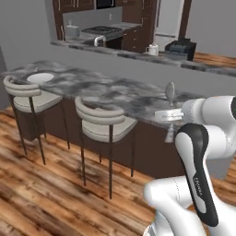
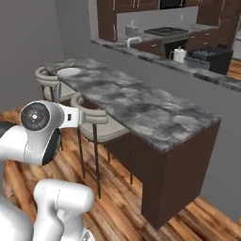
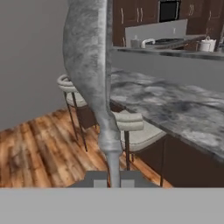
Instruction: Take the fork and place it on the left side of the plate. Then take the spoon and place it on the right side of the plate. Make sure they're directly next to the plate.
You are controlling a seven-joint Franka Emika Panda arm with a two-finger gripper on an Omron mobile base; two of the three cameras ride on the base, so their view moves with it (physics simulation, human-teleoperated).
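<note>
Hand view has a slim silver-grey metal spoon (image 3: pixel 94 65) huge and close, oval bowl up at 12 o'clock, thin handle running down to 6 o'clock into our two-finger gripper (image 3: pixel 113 179), whose jaws are pinched tight on the middle of the handle. Left base view shows the same spoon (image 1: pixel 170 91) standing upright above the white hand at roughly 3 o'clock, held in the air off the stool side of the grey marbled counter (image 1: pixel 115 92).

Round white plate (image 1: pixel 40 77) sits at the far end of that counter, about 10 o'clock in the left base view, well apart from the gripper; right base view has the plate (image 2: pixel 69 72) at about 10 o'clock too. We cannot make out the fork beside it, too small to tell.

Two cream-cushioned bar stools (image 1: pixel 103 122) stand along the counter's front edge, wood floor below.

Our read: the spoon leg of the task is in hand, carry phase. Next move calls for travelling along the counter toward the plate, laying the spoon flat, and setting it directly against the plate's right side before letting go.
</note>
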